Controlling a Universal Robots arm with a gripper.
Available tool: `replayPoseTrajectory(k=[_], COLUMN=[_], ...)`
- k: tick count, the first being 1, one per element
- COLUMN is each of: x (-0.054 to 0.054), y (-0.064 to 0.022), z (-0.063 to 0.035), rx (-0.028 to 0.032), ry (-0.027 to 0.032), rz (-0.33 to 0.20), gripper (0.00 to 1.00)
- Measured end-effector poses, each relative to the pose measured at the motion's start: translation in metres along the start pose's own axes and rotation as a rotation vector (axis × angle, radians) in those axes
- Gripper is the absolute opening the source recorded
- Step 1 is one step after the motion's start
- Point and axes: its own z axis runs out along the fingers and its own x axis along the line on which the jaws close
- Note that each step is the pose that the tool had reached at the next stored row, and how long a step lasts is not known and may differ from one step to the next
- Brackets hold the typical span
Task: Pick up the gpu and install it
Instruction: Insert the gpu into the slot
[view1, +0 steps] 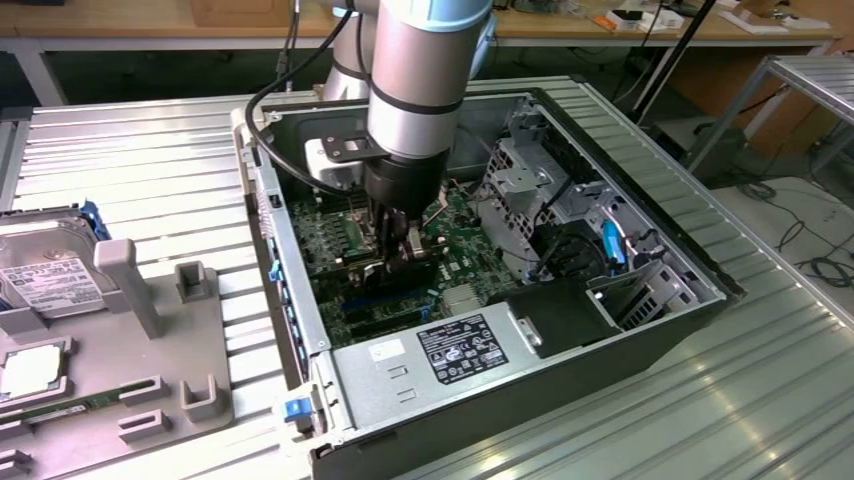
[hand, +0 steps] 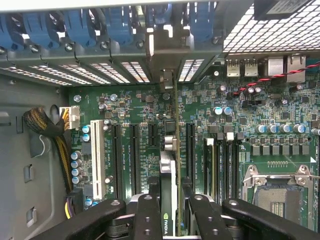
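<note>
Where the arm reaches down into the open computer case (view1: 400, 395), we see the tool (view1: 403, 262) low over the green motherboard (view1: 461, 255), its dark fingers closed on the gpu (view1: 411, 245), which stands on edge between them. From the exterior view the card is little more than a thin dark sliver with a pale metal glint near its top, largely hidden by the tool, and we cannot tell from there how deep it sits. The wrist view gives us more: the gpu (hand: 168, 197) appears edge-on as a narrow strip running away from the camera, dark with a pale face and a green logo near the tool (hand: 168, 220), and its silver bracket (hand: 166, 50) rises at the far end among the blue slot clips (hand: 115, 25) on the case's rear wall. The card runs parallel to the long black expansion slots (hand: 134, 160) and lies between two of them, close against the board, though we cannot tell whether its edge is seated. The black fingers (hand: 147, 215) press on either side of it. The exterior view alone shows us the desk (view1: 147, 150) of ribbed metal, the grey fixture tray (view1: 134, 340) at the exterior view's left, and the hard drive (view1: 47, 270) resting there.
</note>
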Motion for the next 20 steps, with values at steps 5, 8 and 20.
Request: replayPoseTrajectory(k=[5, 8, 20], x=[0.000, 0.000, 0.002], y=[0.0000, 0.0001, 0.0006], z=[-0.0001, -0.0032, -0.0262], rx=[-0.0001, -0.0002, -0.0001], ry=[-0.0001, 0.0002, -0.0002], rz=[0.000, 0.000, 0.001], gripper=[0.34, 0.40, 0.26])
